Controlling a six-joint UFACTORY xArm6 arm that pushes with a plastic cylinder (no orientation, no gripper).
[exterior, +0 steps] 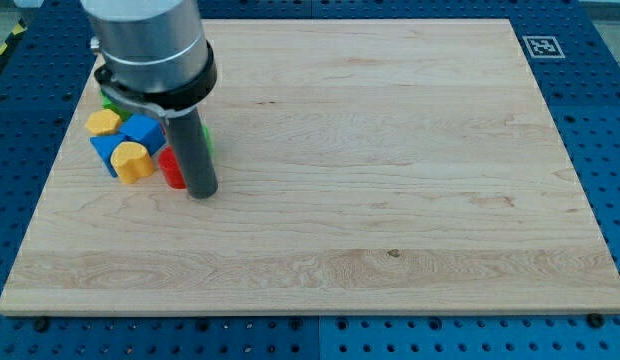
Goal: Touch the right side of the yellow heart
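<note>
The yellow heart [133,161] lies at the view's left on the wooden board [370,180], in a tight cluster of blocks. A red block [171,168] sits right against its right side. My tip [202,192] rests on the board just right of the red block, so the red block lies between the tip and the heart. The rod partly hides the red block and a green block [206,138] behind it.
A blue block [142,130] sits above the heart, another blue block [103,152] to its left, a yellow block [103,122] at the cluster's upper left, and a green sliver [108,103] under the arm's body. A tag [541,46] marks the board's top right corner.
</note>
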